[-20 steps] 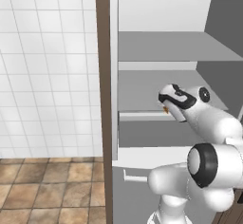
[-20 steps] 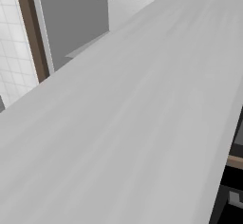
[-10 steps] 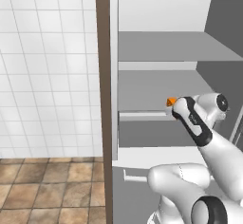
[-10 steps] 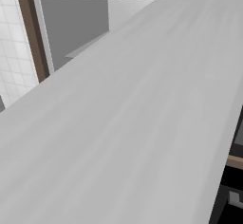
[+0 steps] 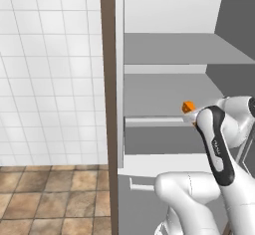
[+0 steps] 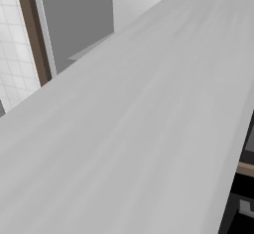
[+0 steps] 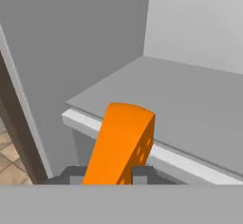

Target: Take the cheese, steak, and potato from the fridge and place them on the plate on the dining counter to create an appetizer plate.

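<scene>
The cheese (image 5: 187, 107), an orange wedge with small holes, is clamped in my gripper (image 5: 190, 111), just in front of the fridge's middle shelf (image 5: 164, 87). In the hand view the cheese (image 7: 121, 143) stands upright between the two dark fingertips (image 7: 76, 176), and my gripper (image 7: 110, 177) is shut on it. Behind it run the pale shelf's front lip (image 7: 180, 161) and the fridge's grey inner walls. Steak, potato, plate and dining counter are out of view.
A dark brown upright (image 5: 108, 104) borders the fridge on the left, with a white tiled wall (image 5: 50, 79) and brown floor tiles (image 5: 50, 204) beyond. A drawer front with a handle (image 5: 139, 183) sits below the shelves. A broad pale grey panel (image 6: 139, 129) lies close before the right base camera.
The hand with the cheese has drawn a little to the right, away from the shelf, while the forearm has swung round in front of the lower fridge. The grip is unchanged.
</scene>
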Robot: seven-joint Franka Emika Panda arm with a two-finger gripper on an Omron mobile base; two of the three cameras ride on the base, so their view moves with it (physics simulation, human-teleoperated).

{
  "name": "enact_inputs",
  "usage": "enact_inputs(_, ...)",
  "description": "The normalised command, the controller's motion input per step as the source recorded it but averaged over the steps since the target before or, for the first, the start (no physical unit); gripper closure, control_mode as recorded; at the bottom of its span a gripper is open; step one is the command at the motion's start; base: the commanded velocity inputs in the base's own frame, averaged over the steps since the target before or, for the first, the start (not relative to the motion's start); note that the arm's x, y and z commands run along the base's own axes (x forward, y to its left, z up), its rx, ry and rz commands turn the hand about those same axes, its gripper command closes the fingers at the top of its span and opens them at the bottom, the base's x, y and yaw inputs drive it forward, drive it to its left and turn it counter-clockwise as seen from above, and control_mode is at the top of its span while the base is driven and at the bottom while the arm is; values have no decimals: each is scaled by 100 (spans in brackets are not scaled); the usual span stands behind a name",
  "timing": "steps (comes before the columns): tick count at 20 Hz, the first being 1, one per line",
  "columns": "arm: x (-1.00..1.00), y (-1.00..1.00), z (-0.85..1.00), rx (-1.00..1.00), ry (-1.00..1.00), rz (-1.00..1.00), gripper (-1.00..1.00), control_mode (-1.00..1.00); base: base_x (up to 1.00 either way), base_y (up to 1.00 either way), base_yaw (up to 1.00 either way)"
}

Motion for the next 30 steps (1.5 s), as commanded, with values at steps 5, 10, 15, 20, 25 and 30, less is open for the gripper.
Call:
enact_inputs(5, -60, 0, 37, -3, 0, 7, 100, -100, 0, 0, 0)
enact_inputs(10, -54, 4, 40, -6, 0, 5, 100, -100, 0, 0, 0)
enact_inputs(15, -43, 20, 26, -9, 0, 4, 100, -100, 0, 0, 0)
enact_inputs(20, -45, 24, 13, -10, 0, 3, 100, -100, 0, 0, 0)
enact_inputs(25, 0, 0, 0, 0, 0, 0, 100, 100, -55, 5, 3)
enact_inputs(30, 0, 0, 0, 0, 0, 0, 100, 100, -67, 18, 7)
